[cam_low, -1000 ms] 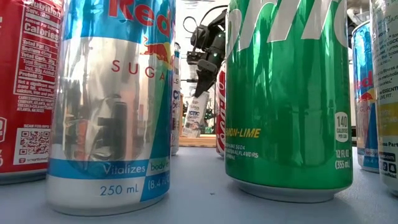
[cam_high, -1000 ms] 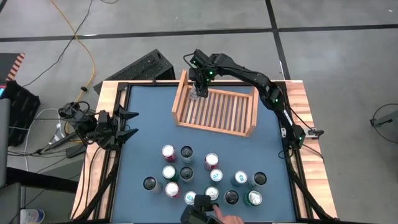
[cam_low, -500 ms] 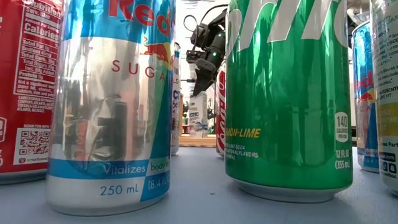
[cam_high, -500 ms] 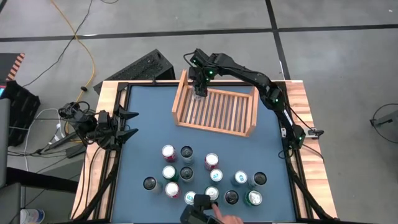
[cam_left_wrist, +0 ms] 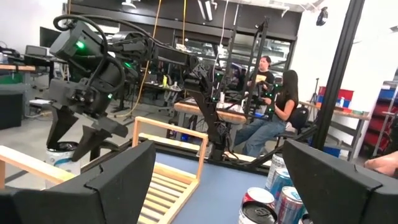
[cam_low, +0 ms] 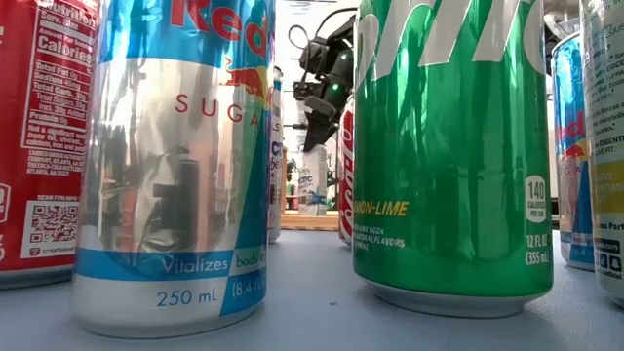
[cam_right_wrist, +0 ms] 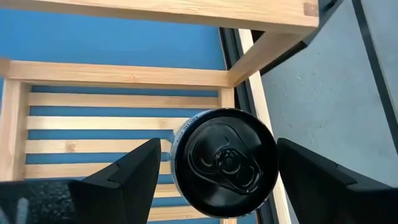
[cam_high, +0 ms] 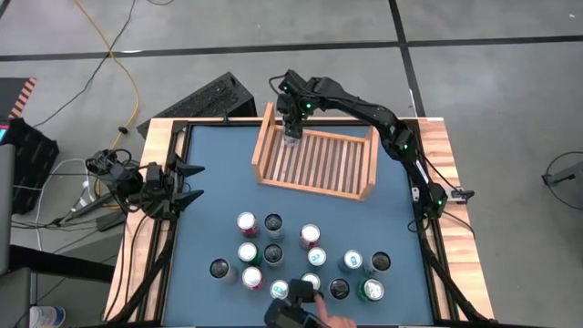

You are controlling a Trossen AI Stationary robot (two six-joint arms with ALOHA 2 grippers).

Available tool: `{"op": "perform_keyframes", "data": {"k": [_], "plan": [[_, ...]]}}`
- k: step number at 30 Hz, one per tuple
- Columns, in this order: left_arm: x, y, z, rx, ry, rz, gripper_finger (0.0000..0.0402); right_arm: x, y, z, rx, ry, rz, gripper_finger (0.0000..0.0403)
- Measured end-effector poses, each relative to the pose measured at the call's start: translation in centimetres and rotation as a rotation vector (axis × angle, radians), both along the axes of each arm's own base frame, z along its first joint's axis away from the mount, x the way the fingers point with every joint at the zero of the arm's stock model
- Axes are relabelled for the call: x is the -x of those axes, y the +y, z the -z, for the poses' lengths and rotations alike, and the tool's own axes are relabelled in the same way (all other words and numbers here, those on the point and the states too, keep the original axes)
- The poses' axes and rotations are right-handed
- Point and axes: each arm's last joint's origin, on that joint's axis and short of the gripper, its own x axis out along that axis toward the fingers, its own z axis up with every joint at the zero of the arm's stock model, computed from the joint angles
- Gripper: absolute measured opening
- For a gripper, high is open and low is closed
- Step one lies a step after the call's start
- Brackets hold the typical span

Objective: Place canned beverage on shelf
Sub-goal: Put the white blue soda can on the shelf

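Note:
A dark-topped white can (cam_right_wrist: pixel 224 162) stands upright on the slats in the far left corner of the light wooden shelf (cam_high: pixel 314 189). It also shows in the low view (cam_low: pixel 312 185) and the left wrist view (cam_left_wrist: pixel 62 152). My right gripper (cam_right_wrist: pixel 219 146) is open right over the can, pointing down, with one finger on either side of the can's top and apart from it. My left gripper (cam_high: pixel 193 182) is open and empty at the table's left edge.
Several cans stand in a cluster on the table's near half (cam_high: pixel 301 260); a green can (cam_low: pixel 453 146) and a silver-blue can (cam_low: pixel 175 156) stand closest to the low camera. A person's hand (cam_high: pixel 335 321) is at the near edge. Most of the shelf's slats (cam_high: pixel 328 159) are bare.
The can, held tilted in my right gripper a second ago, has come down and now stands upright on the shelf's slats. My right gripper has opened a little wider over the can's top.

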Motion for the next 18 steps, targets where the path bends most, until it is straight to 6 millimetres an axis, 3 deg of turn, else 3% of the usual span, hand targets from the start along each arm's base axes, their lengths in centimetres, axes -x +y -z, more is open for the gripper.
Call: {"op": "perform_keyframes", "data": {"k": [10,18], "plan": [[0.0,0.0,0.0,0.004,-0.001,0.0,0.0341,0.4,0.1,-0.8,0.054,0.017,0.065,0.0306],[0.0,0.0,0.0,0.003,0.001,0.001,0.0341,0.9,0.2,-1.2,0.0,0.009,0.095,0.0306]]}}
